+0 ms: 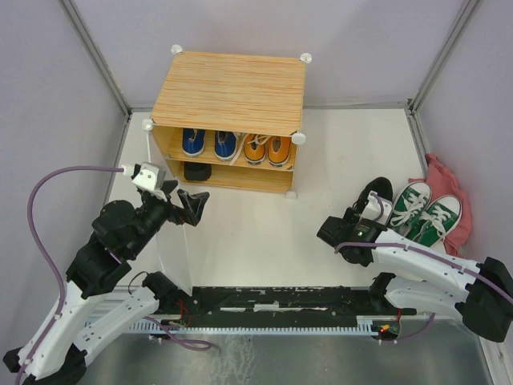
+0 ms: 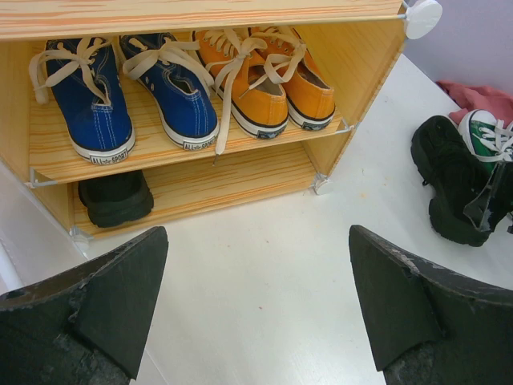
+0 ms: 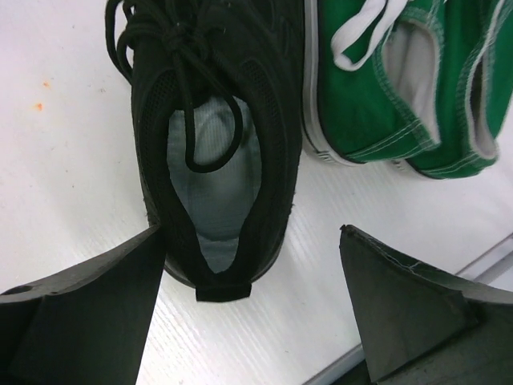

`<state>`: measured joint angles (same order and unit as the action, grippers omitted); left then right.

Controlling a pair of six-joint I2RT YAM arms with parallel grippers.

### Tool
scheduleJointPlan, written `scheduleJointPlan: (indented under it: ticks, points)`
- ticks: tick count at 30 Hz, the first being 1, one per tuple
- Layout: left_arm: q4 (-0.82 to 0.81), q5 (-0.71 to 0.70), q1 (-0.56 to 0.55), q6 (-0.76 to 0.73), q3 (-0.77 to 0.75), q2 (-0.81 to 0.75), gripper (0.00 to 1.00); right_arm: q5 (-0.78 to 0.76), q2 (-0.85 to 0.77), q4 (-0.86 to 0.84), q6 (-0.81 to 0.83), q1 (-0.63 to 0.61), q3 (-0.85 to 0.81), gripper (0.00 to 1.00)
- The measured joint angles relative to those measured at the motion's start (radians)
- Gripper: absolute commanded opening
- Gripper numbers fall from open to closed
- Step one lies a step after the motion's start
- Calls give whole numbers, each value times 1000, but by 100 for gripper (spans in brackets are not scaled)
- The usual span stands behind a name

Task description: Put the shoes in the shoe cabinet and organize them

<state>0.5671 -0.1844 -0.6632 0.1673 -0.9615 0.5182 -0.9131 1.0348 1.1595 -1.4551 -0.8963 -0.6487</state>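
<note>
Fingers point(image 3: 88, 305) of R gripper point(image 3: 252, 233) spread wide, nothing clamped; they straddle heel of black shoe point(image 3: 272, 96) lying on table point(image 1: 264, 233), right side. L gripper point(image 2: 256, 233) also released, empty, hovering in front of shoe cabinet point(image 1: 228, 92). Green sneakers point(image 1: 437, 216) just beside black shoe, partly on pink cloth point(image 1: 442, 175). In cabinet: 2nd black shoe point(image 2: 116, 196) on bottom shelf, left; upper shelf has blue pair point(image 2: 92, 104) left, orange pair point(image 2: 264, 88) right.
</note>
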Motion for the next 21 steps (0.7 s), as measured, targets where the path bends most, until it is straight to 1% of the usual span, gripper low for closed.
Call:
scheduleJointPlan:
  ticks: [4, 6, 8, 9, 10, 12, 13, 14, 15, 18, 21]
  points:
    - [0, 2, 0, 0, 0, 3, 99, 18, 19, -112, 10, 23, 55, 82]
    - [0, 2, 0, 0, 0, 5, 99, 16, 24, -149, 13, 28, 67, 73]
    - [1, 2, 0, 0, 0, 5, 99, 13, 28, -175, 12, 28, 74, 68]
    - [2, 2, 0, 0, 0, 5, 99, 13, 26, -185, 13, 28, 77, 64]
    - [2, 2, 0, 0, 0, 5, 99, 12, 23, -194, 14, 28, 81, 56]
    - [2, 2, 0, 0, 0, 5, 99, 11, 2, -211, 16, 28, 95, 29]
    - [3, 2, 0, 0, 0, 5, 99, 11, -13, -218, 25, 28, 103, 20]
    - [3, 2, 0, 0, 0, 5, 99, 12, -26, -226, 34, 29, 109, 13]
    - [3, 2, 0, 0, 0, 5, 99, 13, -50, -239, 40, 29, 119, 8]
    - [21, 2, 0, 2, 5, 4, 99, 23, -110, -251, 87, 33, 143, 2]
    - [47, 3, 0, 2, 20, 4, 99, 40, -135, -244, 143, 32, 144, 2]
